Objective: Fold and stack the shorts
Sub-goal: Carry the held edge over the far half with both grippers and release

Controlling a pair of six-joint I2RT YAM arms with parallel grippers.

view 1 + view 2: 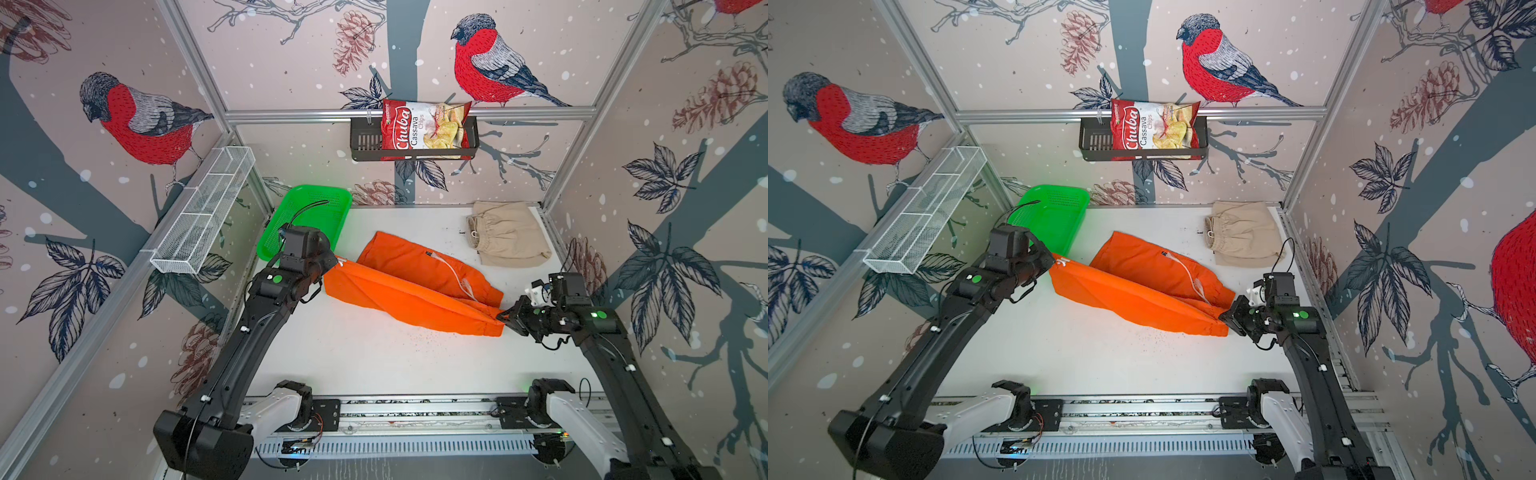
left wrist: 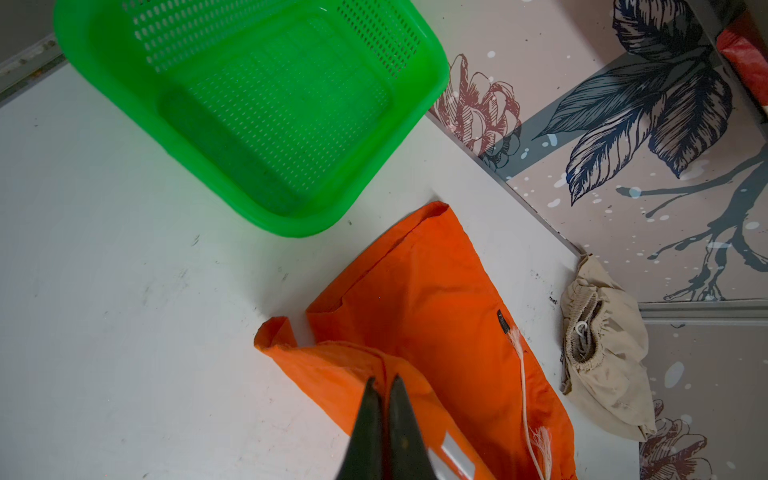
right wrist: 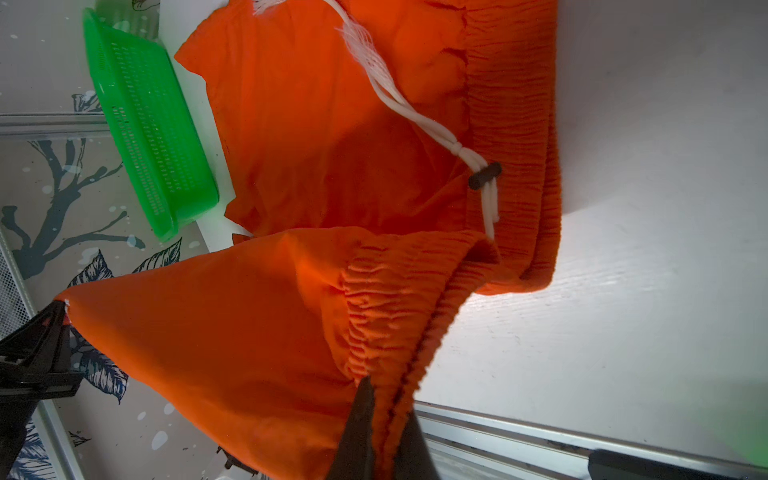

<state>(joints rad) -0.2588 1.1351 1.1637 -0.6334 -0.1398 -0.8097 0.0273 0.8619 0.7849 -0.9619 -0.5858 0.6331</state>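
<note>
**Orange shorts pinched at both ends**

From my station I see the orange shorts [image 1: 415, 291] lying across the middle of the white table [image 1: 374, 365], slanting from the far left toward the near right. The left end effector [image 1: 337, 263] is pressed together on a hem corner of one leg (its wrist view shows the two dark fingers [image 2: 365, 419] nipping the cloth with almost no gap). The right end effector [image 1: 501, 318] is likewise closed, pinching the gathered elastic waistband at its near corner. Between the two grips the nearer half of the shorts is drawn taut and raised, while the other leg lies flat on the table behind it. A white drawstring [image 1: 455, 276] trails over that flat leg. The beige shorts [image 1: 509, 239] sit folded in the far right corner, well apart from the orange pair. A green mesh basket [image 1: 316, 192] stands at the far left corner, just beside the left end effector. On the back wall a red bag of Chuba cassava chips [image 1: 424, 129] rests in a black rack [image 1: 365, 143].
</note>
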